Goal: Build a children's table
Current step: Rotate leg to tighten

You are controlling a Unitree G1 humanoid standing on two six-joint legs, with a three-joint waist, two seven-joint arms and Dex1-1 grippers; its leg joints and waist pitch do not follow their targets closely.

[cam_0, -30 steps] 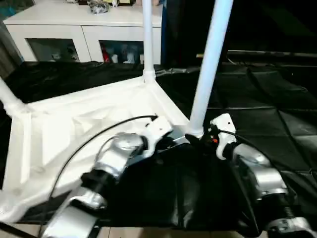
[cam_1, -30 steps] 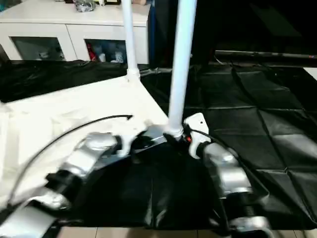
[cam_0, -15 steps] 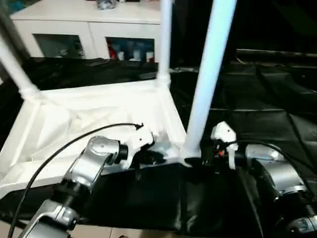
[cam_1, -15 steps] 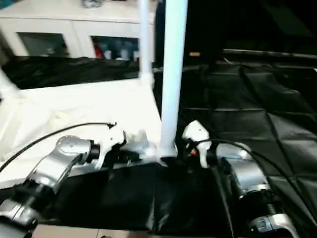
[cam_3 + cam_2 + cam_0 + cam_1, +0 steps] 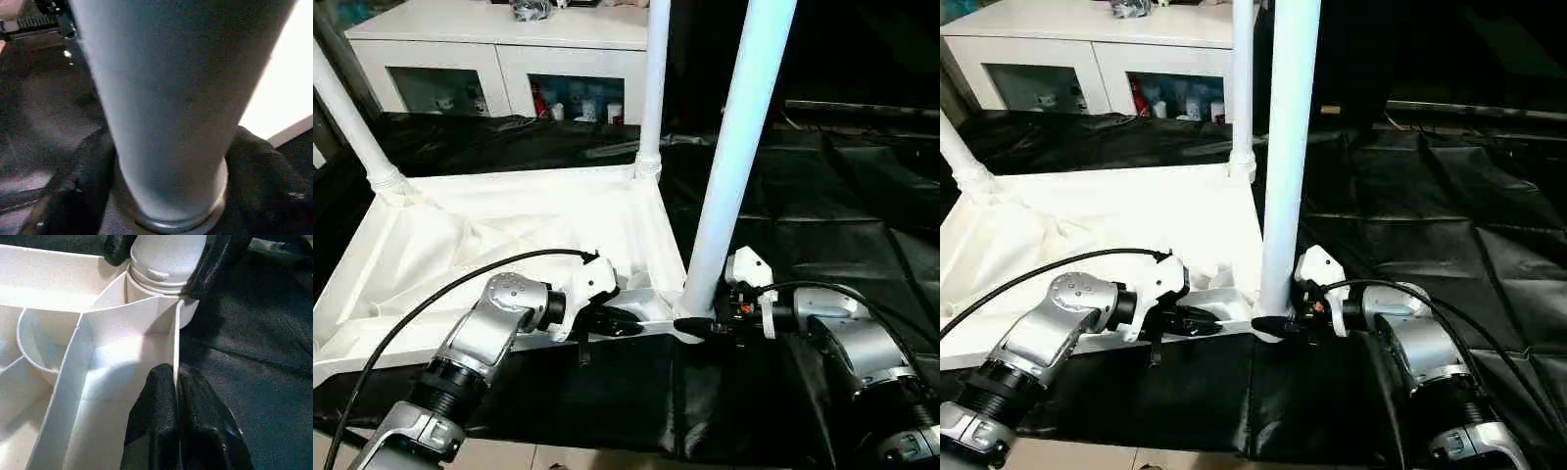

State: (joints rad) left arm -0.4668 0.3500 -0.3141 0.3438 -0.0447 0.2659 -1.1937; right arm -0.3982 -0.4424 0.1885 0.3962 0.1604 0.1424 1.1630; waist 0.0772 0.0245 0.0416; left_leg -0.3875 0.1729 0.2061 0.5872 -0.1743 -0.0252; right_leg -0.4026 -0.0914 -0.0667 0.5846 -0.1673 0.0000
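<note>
head stereo downward, wrist views close

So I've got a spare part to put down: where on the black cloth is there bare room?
The cloth lies bare right of the near leg, back to its far edge. A narrower bare strip runs behind the tabletop, before the cabinet. It is crowded at the near corner, where the left gripper and right gripper meet.
</note>
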